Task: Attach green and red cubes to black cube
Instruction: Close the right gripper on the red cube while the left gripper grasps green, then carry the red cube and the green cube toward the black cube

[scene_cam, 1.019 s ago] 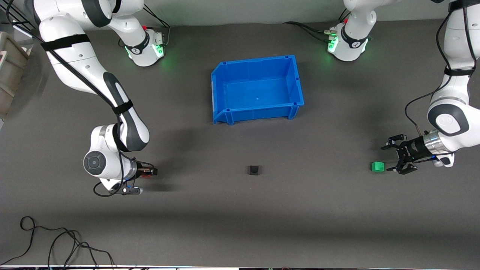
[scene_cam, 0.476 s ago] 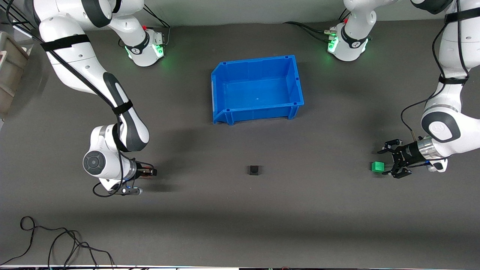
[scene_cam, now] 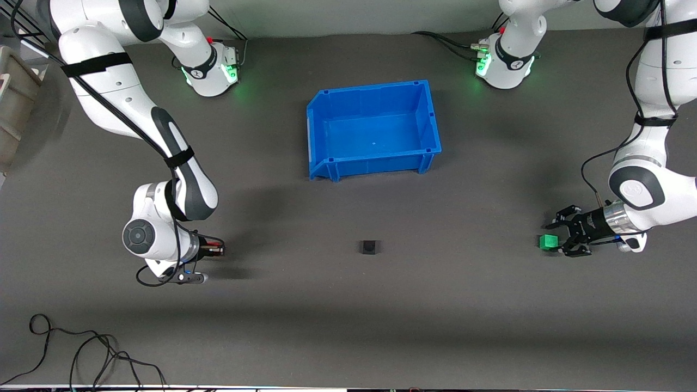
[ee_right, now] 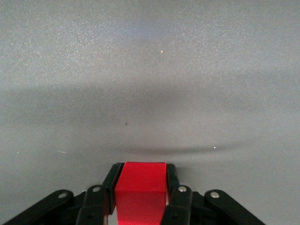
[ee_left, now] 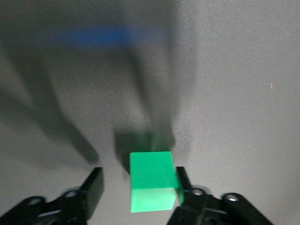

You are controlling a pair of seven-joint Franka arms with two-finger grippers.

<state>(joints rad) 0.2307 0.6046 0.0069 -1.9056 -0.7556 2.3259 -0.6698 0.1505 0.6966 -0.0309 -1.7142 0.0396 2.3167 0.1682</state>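
The green cube (scene_cam: 548, 242) lies on the grey mat near the left arm's end of the table. My left gripper (scene_cam: 556, 239) is low around it and open. In the left wrist view the green cube (ee_left: 151, 180) sits between the jaws of the left gripper (ee_left: 138, 172): one finger touches its side, the other stands apart. My right gripper (scene_cam: 218, 251) is low over the mat at the right arm's end, shut on the red cube (ee_right: 140, 190), with both fingers (ee_right: 112, 180) pressed against it. The black cube (scene_cam: 369, 247) sits alone mid-table.
A blue bin (scene_cam: 375, 162) stands farther from the front camera than the black cube. Loose black cables (scene_cam: 81, 354) lie at the table's near edge toward the right arm's end. A beige box (scene_cam: 11, 103) sits off that end.
The left gripper slid over the green cube and its jaws narrowed around it. The right gripper's jaws closed onto the red cube; that arm barely moved.
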